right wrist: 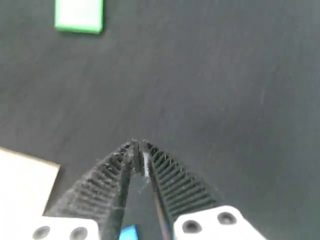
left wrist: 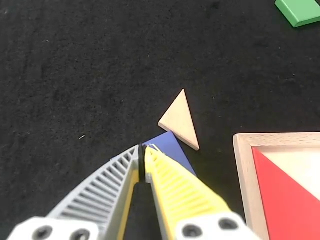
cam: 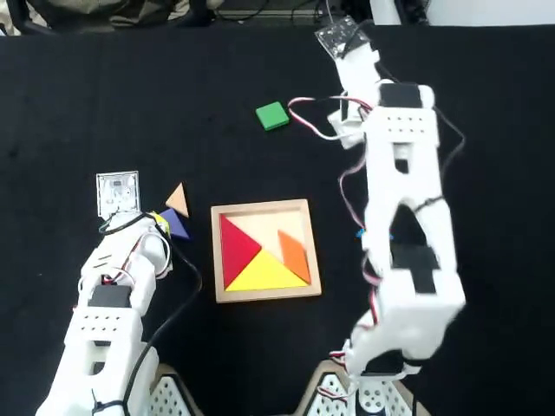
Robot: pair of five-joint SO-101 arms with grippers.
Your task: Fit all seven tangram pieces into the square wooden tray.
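Observation:
The square wooden tray [cam: 260,208] lies mid-table and holds a red triangle [cam: 236,247], a yellow triangle [cam: 264,275] and an orange parallelogram [cam: 295,253]. Left of it lie a pale wood triangle [cam: 178,200] [left wrist: 180,120] and a blue triangle [cam: 176,225] [left wrist: 167,147], their corners close together. My left gripper [left wrist: 144,150] [cam: 162,221] is shut, with its tips at the blue triangle's edge and nothing seen between them. A green square [cam: 272,115] [right wrist: 79,15] lies far behind the tray. My right gripper [right wrist: 139,145] is shut and empty above bare cloth, right of the tray's corner [right wrist: 25,185].
The right arm [cam: 399,217] stands tall over the table to the right of the tray. The table is covered in black cloth, with open room in front of and behind the tray. Chair legs and cables run along the far edge.

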